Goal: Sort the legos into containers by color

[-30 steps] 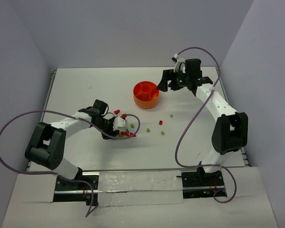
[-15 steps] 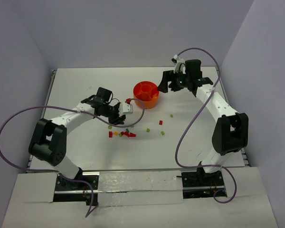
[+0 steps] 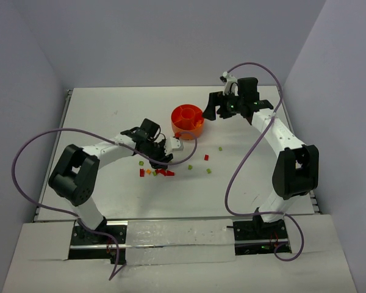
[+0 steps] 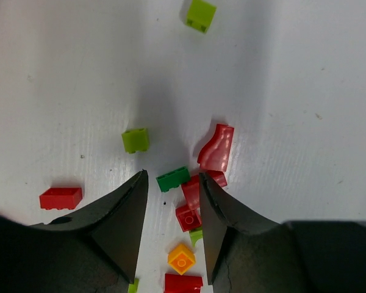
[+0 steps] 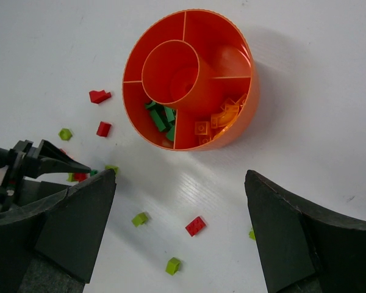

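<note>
The orange bowl [image 3: 197,127] stands mid-table with inner walls round a central cup. In the right wrist view the bowl [image 5: 247,97] holds dark green legos [image 5: 161,117] in one compartment and orange legos [image 5: 222,116] in the one beside it. A pile of red, green and orange legos [image 3: 157,172] lies left of and nearer than the bowl. My left gripper [image 3: 164,159] hangs low over that pile. Its jaws [image 4: 172,176] are part open, and a dark green brick [image 4: 172,179], red bricks [image 4: 188,217] and an orange one [image 4: 181,257] lie on the table between them. My right gripper [image 5: 180,176] is wide open and holds nothing, hanging just right of the bowl [image 3: 216,108].
Loose bricks lie right of the pile: a red one [image 5: 195,226], lime ones [image 5: 140,218] [image 5: 172,265], and red bits [image 5: 104,128] [image 5: 99,96] left of the bowl. A lime brick [image 4: 135,140], a curved red piece [image 4: 216,148] and a red brick [image 4: 61,198] lie by the left fingers.
My left gripper rose from the pile toward the bowl, then came back down and to the right over the pile, jaws slightly narrower. The right arm has not moved.
</note>
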`<control>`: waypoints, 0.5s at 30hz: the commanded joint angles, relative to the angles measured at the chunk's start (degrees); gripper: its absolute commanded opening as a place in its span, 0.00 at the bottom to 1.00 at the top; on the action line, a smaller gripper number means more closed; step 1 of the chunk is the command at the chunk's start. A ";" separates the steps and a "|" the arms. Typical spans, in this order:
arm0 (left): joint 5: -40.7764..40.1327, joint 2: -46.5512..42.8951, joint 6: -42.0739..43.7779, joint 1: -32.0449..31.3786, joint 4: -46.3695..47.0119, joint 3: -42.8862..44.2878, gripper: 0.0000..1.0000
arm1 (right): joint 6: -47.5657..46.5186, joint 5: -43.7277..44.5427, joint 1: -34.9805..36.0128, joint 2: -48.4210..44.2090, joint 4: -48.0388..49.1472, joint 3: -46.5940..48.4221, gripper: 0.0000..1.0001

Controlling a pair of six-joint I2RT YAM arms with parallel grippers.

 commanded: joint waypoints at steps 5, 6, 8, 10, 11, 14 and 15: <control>-3.68 3.00 -3.67 -0.69 2.12 2.42 0.47 | -0.47 0.41 -0.46 -2.91 0.38 -1.05 0.93; -3.68 3.07 -3.60 -0.75 2.12 2.07 0.47 | -0.54 0.48 -0.46 -2.97 0.38 -1.18 0.93; -3.94 3.20 -3.50 -1.06 2.00 1.87 0.47 | -0.55 0.48 -0.50 -2.94 0.38 -1.33 0.93; -4.03 3.45 -3.50 -1.44 1.65 1.60 0.47 | -0.55 0.42 -0.61 -2.83 0.38 -1.31 0.93; -4.08 3.51 -3.55 -1.55 1.60 1.47 0.48 | -0.55 0.40 -0.68 -2.80 0.38 -1.28 0.93; -4.39 3.56 -3.59 -2.42 1.47 0.69 0.48 | -0.46 0.31 -0.73 -2.59 0.34 -1.37 0.93; -4.36 3.45 -3.47 -2.64 1.42 0.41 0.48 | -0.49 0.31 -0.76 -2.54 0.38 -1.40 0.93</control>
